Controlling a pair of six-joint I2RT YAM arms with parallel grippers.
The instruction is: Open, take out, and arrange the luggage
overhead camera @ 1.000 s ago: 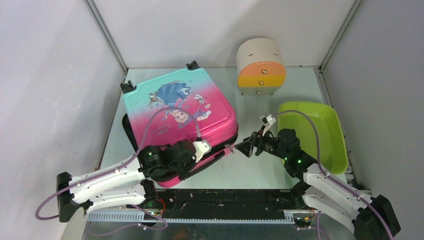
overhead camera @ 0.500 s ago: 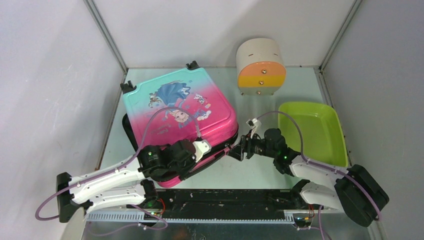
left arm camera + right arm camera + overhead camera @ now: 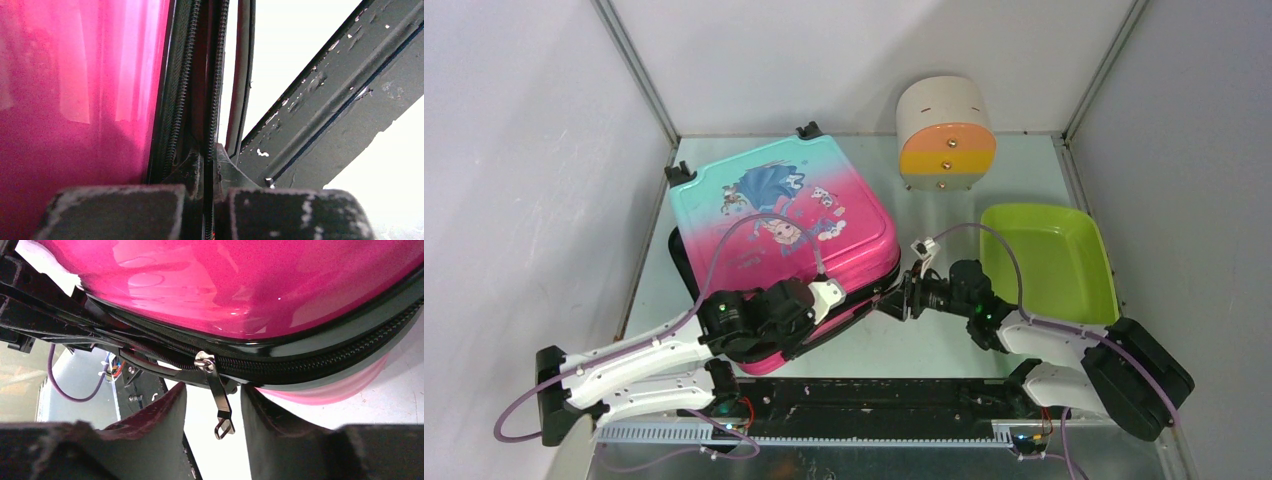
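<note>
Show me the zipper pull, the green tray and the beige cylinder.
zipper pull (image 3: 218, 397), right wrist view, hanging metal tab.
green tray (image 3: 1049, 265), top external view, bare floor.
beige cylinder (image 3: 946, 150), top external view, orange-yellow face.

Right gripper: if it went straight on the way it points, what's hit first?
The right gripper would first meet the silver metal zipper pull, which hangs between its open jaws. Right behind the pull is the black zipper band of the pink hard-shell suitcase. The depth between them is unclear.
</note>
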